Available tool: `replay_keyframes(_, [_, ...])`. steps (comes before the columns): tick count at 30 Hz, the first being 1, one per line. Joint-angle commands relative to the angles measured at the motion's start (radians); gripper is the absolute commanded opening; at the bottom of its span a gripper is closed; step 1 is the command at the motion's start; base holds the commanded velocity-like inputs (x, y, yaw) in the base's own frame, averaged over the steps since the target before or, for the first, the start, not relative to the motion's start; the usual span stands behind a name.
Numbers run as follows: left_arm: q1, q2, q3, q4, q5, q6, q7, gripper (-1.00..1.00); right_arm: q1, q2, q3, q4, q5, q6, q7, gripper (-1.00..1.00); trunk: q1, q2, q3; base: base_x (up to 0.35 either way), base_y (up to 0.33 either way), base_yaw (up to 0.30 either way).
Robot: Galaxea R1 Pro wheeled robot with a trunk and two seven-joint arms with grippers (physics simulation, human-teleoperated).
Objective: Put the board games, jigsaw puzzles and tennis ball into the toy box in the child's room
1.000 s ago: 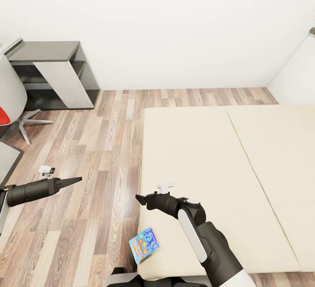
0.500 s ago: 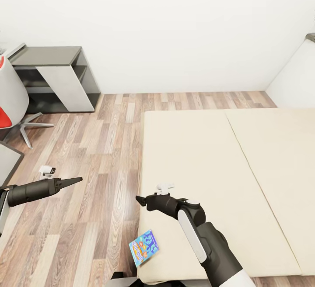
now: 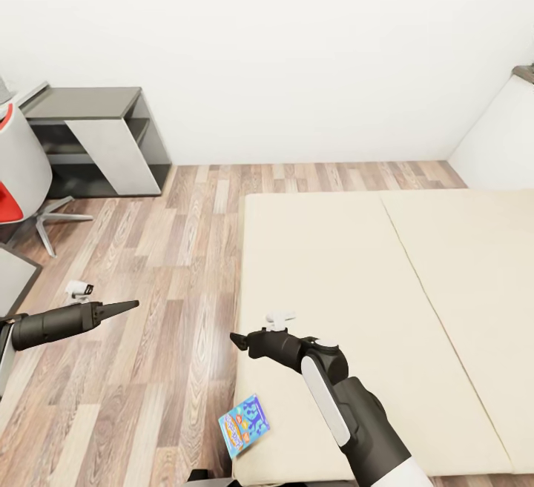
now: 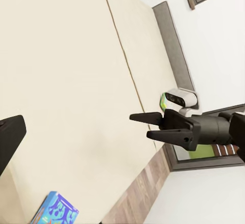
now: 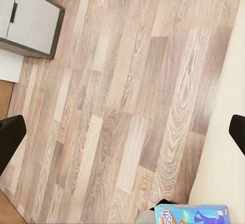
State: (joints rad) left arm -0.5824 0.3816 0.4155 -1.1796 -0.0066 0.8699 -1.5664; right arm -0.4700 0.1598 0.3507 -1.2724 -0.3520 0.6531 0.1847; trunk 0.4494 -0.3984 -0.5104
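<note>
The right gripper [image 3: 239, 339] hangs over the bed's [image 3: 386, 309] near-left edge, jaws wide open and empty. A blue board game [image 3: 244, 421] lies on the bed's front corner just below it, overhanging the edge. The left gripper [image 3: 126, 305] hovers above the wooden floor [image 3: 170, 264], well apart from the bed, wide open, empty. A grey desk [image 3: 96, 138] and a chair [image 3: 22, 176] stand by the wall.
</note>
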Motion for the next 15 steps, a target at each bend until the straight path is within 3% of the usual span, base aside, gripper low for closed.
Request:
replay_keyframes(1, [-0.001, 0.000, 0.000, 0.000, -0.001, 0.011, -0.004, 1.00, -0.001, 0.001, -0.001, -0.001, 0.001, 0.005, 0.002, 1.00, 0.001, -0.002, 0.000, 0.000, 0.000, 0.000])
replay_keyframes(15, [-0.001, 0.001, 0.002, 0.000, -0.001, 0.010, -0.004, 1.00, -0.001, 0.001, 0.002, -0.001, 0.001, 0.005, -0.017, 1.00, 0.001, -0.002, 0.023, 0.000, 0.000, 0.000])
